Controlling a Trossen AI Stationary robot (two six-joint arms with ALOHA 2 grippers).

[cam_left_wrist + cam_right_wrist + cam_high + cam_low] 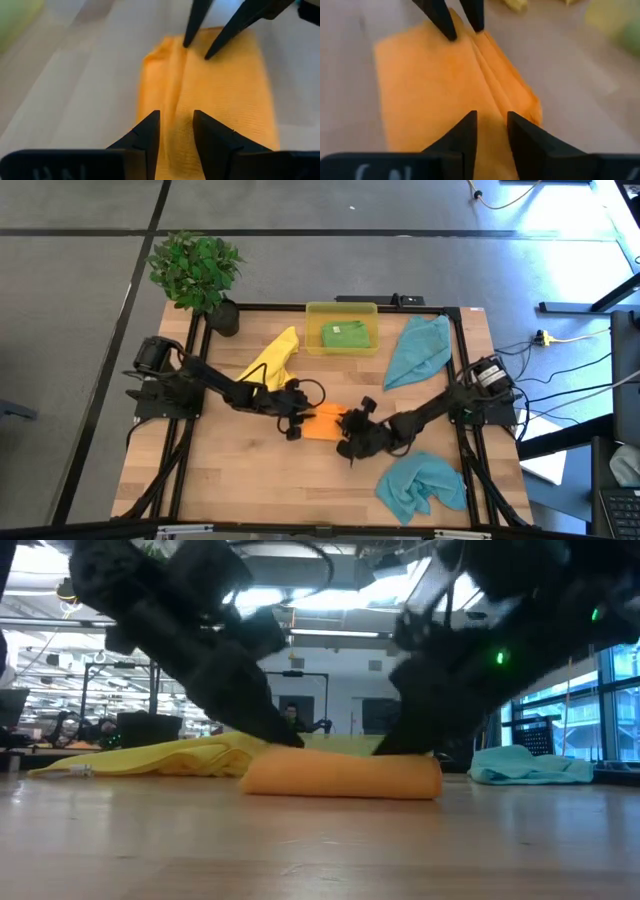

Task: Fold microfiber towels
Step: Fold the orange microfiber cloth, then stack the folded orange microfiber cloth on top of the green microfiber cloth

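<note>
While both claws, left claw [175, 131] at nine o'clock and right claw [489, 131] at three, stand narrowly parted over the orange towel [322, 422], uneven pinching could drag its fold askew.

We are finding the orange towel [322, 423] partly hiding beneath both arms from above, its near end cutting off in both wrist views.
</note>
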